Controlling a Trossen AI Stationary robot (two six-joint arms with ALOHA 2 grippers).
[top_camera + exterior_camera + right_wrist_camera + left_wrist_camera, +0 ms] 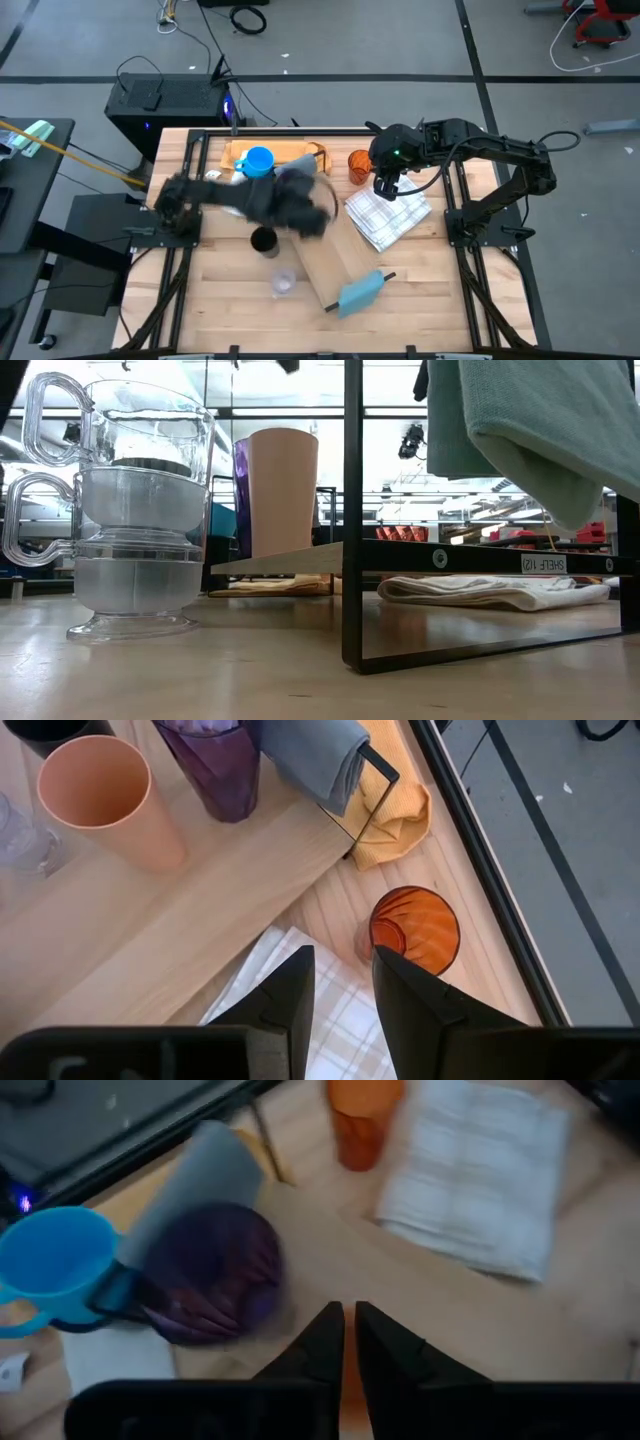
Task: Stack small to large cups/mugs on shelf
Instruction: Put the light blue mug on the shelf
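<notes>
Reading "SHELF 1(2)" on the shelf (pixel 470 556) frame's label.

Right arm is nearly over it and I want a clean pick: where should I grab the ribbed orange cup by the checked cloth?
Take the ribbed orange cup by its rim, one finger inside and one outside, coming straight down. It stands upright with its mouth open and has no handle. The right end effector, fingers open, is nearly above it. Pinch the wall away from the checked cloth.

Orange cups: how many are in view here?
2. A ribbed dark-orange cup stands on the table beside the yellow cloth; a pale orange cup stands on the shelf beside the purple tumbler. Others may be hidden.
</notes>
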